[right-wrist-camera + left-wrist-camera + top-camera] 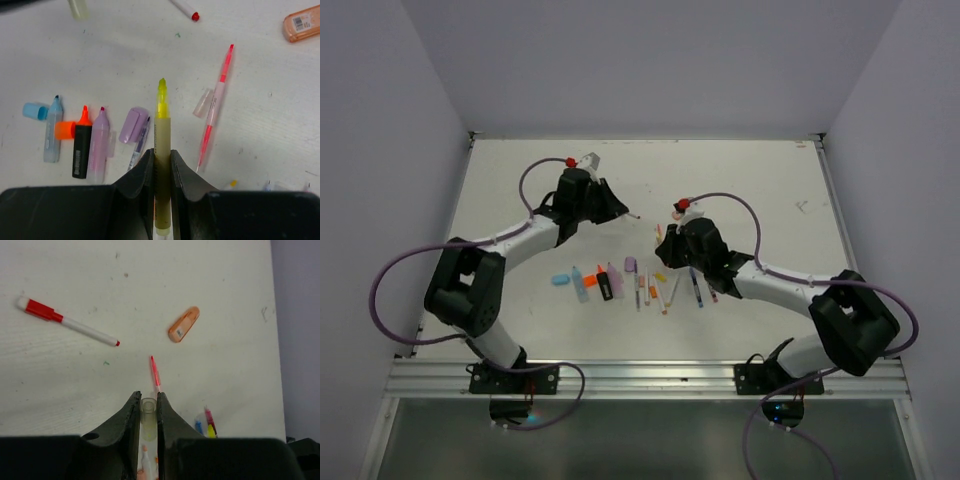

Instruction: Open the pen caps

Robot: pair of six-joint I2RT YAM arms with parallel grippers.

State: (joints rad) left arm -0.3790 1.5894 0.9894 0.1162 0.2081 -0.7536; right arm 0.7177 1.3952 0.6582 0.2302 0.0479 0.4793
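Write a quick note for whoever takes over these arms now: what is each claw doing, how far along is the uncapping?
Left gripper: shut on the pale yellow cap.
Right gripper: shut on the yellow pen, tip bare.
Done: blue highlighter, black highlighter, purple highlighter lie uncapped, light blue cap, orange cap, purple cap beside them; pink pen bare-tipped.
Left: set both down; red marker still capped; stubby orange highlighter looks still capped; thin pens too small to judge.
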